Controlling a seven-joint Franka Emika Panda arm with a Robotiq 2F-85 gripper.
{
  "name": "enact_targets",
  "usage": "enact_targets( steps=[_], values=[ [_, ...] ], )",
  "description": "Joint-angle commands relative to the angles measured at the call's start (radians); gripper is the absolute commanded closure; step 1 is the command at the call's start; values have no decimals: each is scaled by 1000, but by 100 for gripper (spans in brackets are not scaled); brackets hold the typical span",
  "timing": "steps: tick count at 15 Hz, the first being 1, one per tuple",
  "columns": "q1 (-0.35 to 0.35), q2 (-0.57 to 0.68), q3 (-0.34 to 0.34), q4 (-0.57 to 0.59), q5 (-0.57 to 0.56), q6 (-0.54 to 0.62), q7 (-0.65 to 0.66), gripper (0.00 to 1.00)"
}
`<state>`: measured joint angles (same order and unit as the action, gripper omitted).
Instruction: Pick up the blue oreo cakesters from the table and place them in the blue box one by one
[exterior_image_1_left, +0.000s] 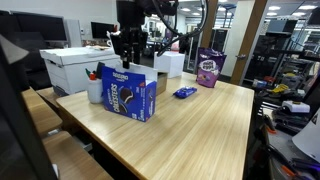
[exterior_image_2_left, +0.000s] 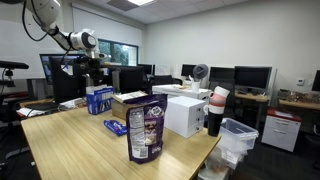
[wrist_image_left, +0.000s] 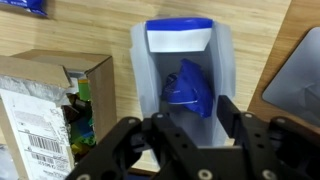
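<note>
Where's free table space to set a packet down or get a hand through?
Bare: the wide stretch of table between the blue box and the camera-side edge, past the loose packet. Crowded: the far side, where white box, blue box and purple bag stand, end effector above the blue box.

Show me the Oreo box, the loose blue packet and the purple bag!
Upright blue cardboard Oreo box (exterior_image_1_left: 127, 92): an exterior view, front face.
Small shiny blue packet (exterior_image_1_left: 185, 93): an exterior view, wrapper middle.
Tall purple bag (exterior_image_1_left: 209, 68): an exterior view, front.

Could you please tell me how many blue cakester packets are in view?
2 packets: one on the table, one inside the blue box. Others may be hidden beneath it.
</note>
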<state>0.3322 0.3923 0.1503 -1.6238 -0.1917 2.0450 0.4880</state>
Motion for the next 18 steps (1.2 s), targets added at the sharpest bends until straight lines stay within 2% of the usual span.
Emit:
enact_targets(
  steps=[1, 3, 6, 12, 14, 18],
  values=[
    [12, -37, -18, -43, -1, 34, 41, 16],
    [11, -51, -26, -57, 0, 25, 64, 6],
    [-7, -102, -41, -122, -1, -6, 65, 0],
    [-71, -276, -70, -377, -58, -28, -40, 0],
    [-93, -317, -69, -434, -98, -39, -116, 0],
    [-185, -376, -82, -591, -47, 85, -455, 0]
  ],
)
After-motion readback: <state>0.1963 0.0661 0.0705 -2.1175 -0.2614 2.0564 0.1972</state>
